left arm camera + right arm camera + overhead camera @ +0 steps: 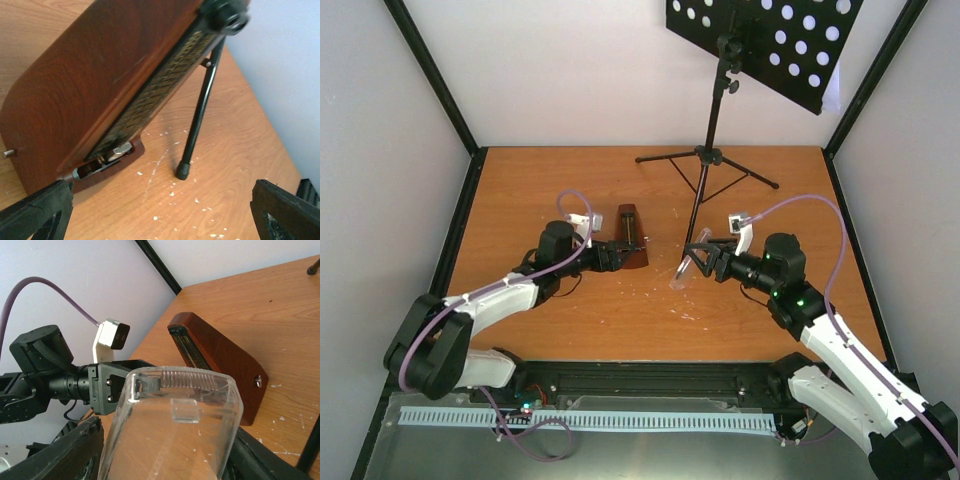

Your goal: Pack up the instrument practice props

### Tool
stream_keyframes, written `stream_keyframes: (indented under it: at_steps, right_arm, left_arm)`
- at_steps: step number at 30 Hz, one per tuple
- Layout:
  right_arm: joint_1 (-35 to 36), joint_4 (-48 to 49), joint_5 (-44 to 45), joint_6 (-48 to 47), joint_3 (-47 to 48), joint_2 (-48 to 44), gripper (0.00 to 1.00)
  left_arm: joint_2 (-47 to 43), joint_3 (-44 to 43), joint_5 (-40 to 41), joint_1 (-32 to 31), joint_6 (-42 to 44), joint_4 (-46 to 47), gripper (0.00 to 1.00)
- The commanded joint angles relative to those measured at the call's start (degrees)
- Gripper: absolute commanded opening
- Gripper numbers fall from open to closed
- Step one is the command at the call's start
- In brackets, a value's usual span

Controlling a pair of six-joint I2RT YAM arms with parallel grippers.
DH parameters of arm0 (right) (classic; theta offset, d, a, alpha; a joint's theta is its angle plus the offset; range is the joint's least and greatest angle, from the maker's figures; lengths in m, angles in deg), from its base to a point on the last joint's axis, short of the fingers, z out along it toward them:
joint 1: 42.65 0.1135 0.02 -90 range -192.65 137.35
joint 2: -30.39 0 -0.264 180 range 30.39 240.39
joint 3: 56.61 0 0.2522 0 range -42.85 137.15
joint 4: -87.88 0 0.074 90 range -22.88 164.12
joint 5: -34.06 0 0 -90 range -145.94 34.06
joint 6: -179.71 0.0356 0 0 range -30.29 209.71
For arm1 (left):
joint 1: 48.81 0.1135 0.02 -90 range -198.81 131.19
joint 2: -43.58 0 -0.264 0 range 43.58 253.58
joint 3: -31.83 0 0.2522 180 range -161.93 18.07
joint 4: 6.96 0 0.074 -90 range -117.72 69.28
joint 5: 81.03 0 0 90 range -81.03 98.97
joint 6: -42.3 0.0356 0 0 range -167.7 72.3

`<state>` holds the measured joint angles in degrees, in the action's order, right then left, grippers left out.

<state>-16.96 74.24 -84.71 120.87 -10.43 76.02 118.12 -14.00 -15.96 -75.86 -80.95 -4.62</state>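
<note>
The red-brown wooden metronome (632, 240) stands on the table, uncovered, its pendulum face open. It fills the upper left of the left wrist view (95, 75) and shows in the right wrist view (220, 365). My left gripper (614, 258) is open right beside its base, its fingers (35, 212) wide apart. My right gripper (697, 256) holds the clear plastic cover (175, 425), held just above the table (680, 274), right of the metronome. The black music stand (705, 160) stands behind, its perforated desk (760, 40) up high. An edge of white paper shows behind the desk.
A tripod leg of the stand (200, 110) comes down on the table between the two grippers, close to the metronome. White flecks litter the orange wooden table (520, 200). Walls with black frame posts (435, 75) enclose the table on three sides.
</note>
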Motion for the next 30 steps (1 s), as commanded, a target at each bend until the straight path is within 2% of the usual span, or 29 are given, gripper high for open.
stream_keyframes:
  at_steps: [1,16,20,30]
  right_arm:
    - [0.41,3.53,1.70,-3.75,-0.96,-1.60,0.61]
    - [0.37,5.26,1.50,-8.07,-0.06,-4.33,0.61]
    - [0.41,4.71,1.80,-10.41,-2.20,-7.07,0.61]
    - [0.41,4.65,3.12,-12.30,-6.66,-9.82,0.61]
  left_arm:
    - [3.60,0.20,2.36,0.32,6.05,6.99,0.97]
    - [8.94,-0.48,2.96,0.24,7.98,8.68,0.97]
    - [10.42,-0.29,4.95,0.28,9.40,9.90,0.97]
    - [17.75,-1.41,1.52,-2.53,11.46,15.33,0.96]
